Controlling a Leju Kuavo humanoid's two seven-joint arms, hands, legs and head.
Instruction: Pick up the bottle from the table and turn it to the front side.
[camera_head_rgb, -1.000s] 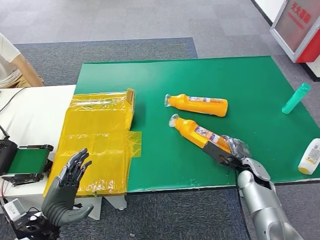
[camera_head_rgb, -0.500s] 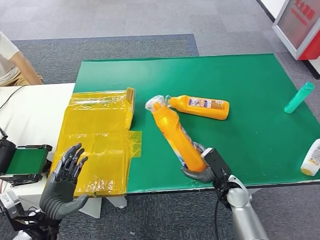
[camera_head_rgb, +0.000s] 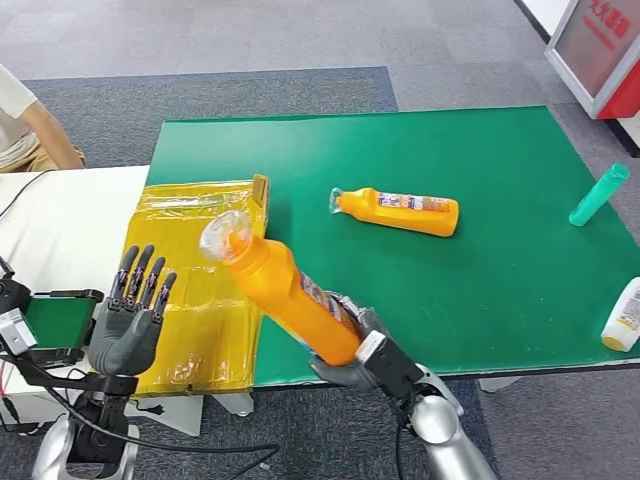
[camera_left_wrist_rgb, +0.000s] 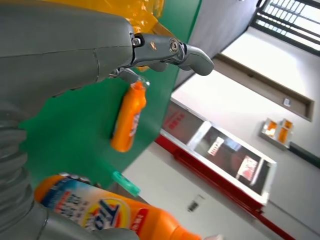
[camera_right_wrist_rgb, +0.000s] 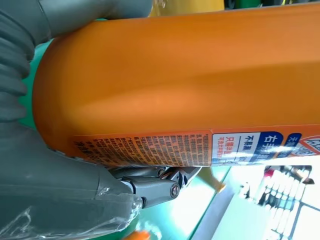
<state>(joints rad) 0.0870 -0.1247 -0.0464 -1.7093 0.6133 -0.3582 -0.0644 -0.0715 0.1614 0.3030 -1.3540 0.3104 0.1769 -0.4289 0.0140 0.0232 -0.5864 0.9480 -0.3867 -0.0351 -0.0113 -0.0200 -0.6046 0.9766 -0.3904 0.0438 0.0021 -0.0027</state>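
Green tabletop (camera_head_rgb: 490, 290), bottle lifted at its near edge.
Right hand (camera_head_rgb: 355, 362) gripped the orange bottle (camera_head_rgb: 283, 293) by its base; left hand (camera_head_rgb: 130, 320) hovered, fingers spread.

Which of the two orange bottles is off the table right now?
The nearer one, gripped at its base by the right hand, cap tilted up. The other orange bottle lies flat on the green table.

Grey fingers (camera_left_wrist_rgb: 181, 50) above two orange bottles (camera_left_wrist_rgb: 128, 117).
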